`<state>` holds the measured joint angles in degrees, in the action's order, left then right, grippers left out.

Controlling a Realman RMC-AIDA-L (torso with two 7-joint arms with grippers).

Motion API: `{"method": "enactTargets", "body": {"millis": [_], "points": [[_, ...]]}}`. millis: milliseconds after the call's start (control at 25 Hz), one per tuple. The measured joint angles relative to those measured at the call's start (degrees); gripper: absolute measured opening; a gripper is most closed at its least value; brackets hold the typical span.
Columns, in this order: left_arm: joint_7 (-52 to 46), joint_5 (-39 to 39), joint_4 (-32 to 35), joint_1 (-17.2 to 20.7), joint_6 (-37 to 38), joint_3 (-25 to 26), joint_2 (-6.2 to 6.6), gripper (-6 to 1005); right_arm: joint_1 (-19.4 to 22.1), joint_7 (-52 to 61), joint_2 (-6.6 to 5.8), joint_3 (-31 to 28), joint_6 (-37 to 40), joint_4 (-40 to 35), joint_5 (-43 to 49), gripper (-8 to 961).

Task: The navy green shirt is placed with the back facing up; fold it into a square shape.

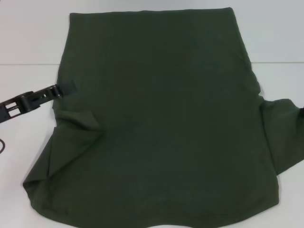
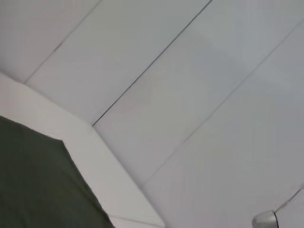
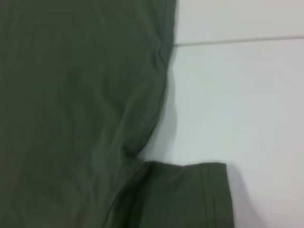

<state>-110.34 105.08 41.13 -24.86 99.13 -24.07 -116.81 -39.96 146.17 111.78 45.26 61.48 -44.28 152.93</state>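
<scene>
1. The left gripper (image 1: 66, 88) sits at the left side edge of the navy green shirt (image 1: 161, 118), its fingers open above the cloth.
2. The shirt lies back-up, spread across the white surface (image 1: 28, 38); its left sleeve (image 1: 71, 137) is already tucked inward.
3. Right of the shirt, the right gripper is unseen; that sleeve likely needs folding next.

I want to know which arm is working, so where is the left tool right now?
In the head view the left tool is at the left edge of the navy green shirt, just above the folded-in left sleeve, over the white table.
</scene>
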Motion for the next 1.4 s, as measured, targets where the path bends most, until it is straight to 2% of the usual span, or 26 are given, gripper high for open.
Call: {"method": "enactTargets", "body": {"millis": [560, 720, 880, 1160, 1400], "points": [[-0.26, -0.63, -0.01, 0.86, 0.76, 1.41, 0.10, 824, 0.01, 2.98, -1.86, -1.38, -0.87, 0.26, -0.08, 47], [-0.24, -0.63, -0.08, 0.71, 0.79, 1.40, 0.10, 824, -0.17, 2.91, -1.91, -2.93, 0.00, 0.24, -0.78, 49], [-0.24, -0.62, -0.19, 0.50, 0.64, 1.40, 0.10, 825, -0.74, 2.88, -1.90, -3.22, 5.32, -1.09, -1.31, 51], [-0.24, -0.59, -0.28, 0.18, 0.30, 1.96, 0.10, 825, -0.91, 4.21, -1.43, -5.96, 17.75, -9.09, -3.21, 55], [-0.12, -0.57, -0.35, -0.17, 0.21, 2.28, 0.10, 824, -2.95, 4.22, -0.92, -5.50, 22.47, -9.32, -8.75, 58]]}}
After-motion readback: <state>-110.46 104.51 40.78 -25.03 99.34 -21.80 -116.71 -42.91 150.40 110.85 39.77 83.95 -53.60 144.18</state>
